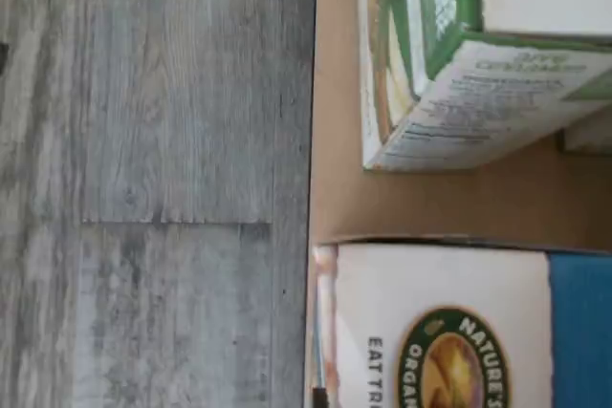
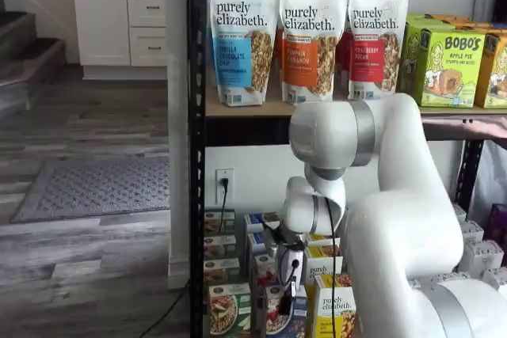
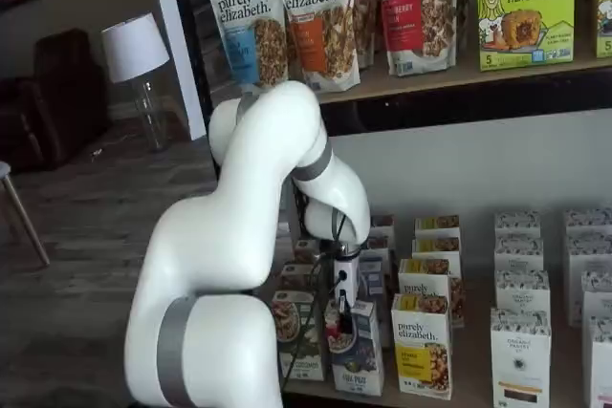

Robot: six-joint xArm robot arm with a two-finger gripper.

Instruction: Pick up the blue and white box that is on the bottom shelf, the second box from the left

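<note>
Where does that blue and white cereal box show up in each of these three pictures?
Wrist view: the blue and white box fills the corner beside the green box.
Shelf view: low in the front row, partly behind the pincer.
Shelf view: front row, beneath the pincer.
Shared landmark: the green box next to it.

wrist camera downward, two frontal shelf cameras

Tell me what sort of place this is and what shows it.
Probably a mock shop corner set up inside a home. A black metal rack holds rows of granola bags and cereal boxes like store stock, yet white cabinets, a rug and a lamp stand nearby.
</note>
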